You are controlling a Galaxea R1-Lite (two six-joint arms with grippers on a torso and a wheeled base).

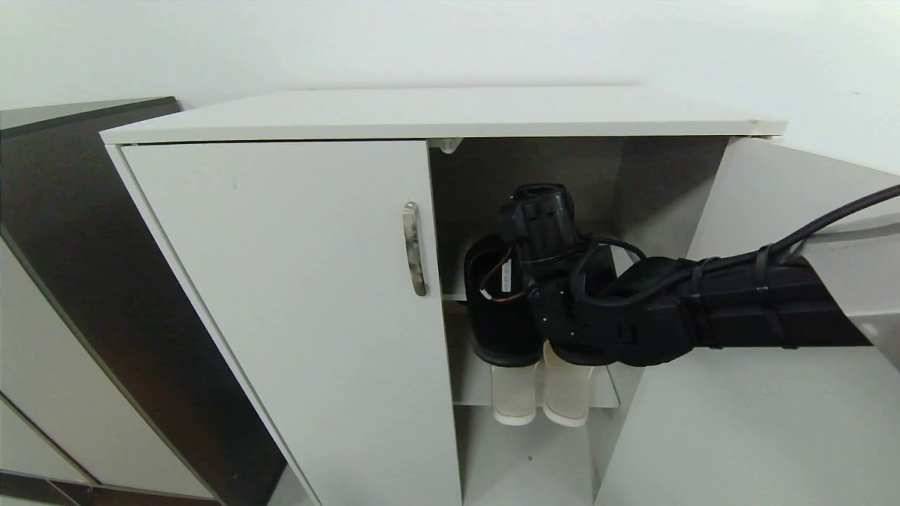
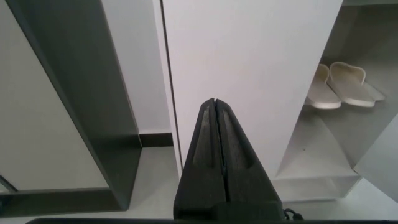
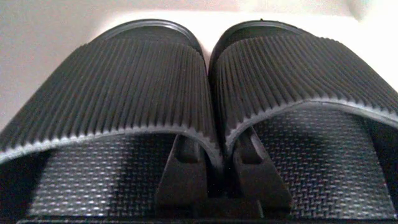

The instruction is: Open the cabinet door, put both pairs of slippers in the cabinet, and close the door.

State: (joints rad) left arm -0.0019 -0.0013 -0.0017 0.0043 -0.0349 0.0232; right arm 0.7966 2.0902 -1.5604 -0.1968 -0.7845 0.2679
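The white cabinet [image 1: 436, 112] has its right door [image 1: 738, 414] swung open and its left door [image 1: 281, 281] closed. My right arm is inside the open half, at the upper shelf. A pair of black slippers [image 1: 496, 309] is there, heels sticking out past the shelf's front edge. My right gripper [image 3: 214, 168] is shut on the black slippers [image 3: 143, 81], pinching their inner edges together under the ribbed straps. A pair of white slippers [image 1: 541, 397] lies on the lower shelf, also seen as white slippers [image 2: 345, 84]. My left gripper [image 2: 214, 109] is shut and empty, in front of the closed left door.
A metal handle [image 1: 415, 249] runs along the closed door's right edge. A dark brown unit [image 1: 91, 246] stands close on the cabinet's left. The open right door lies just beside my right arm. A white wall is behind.
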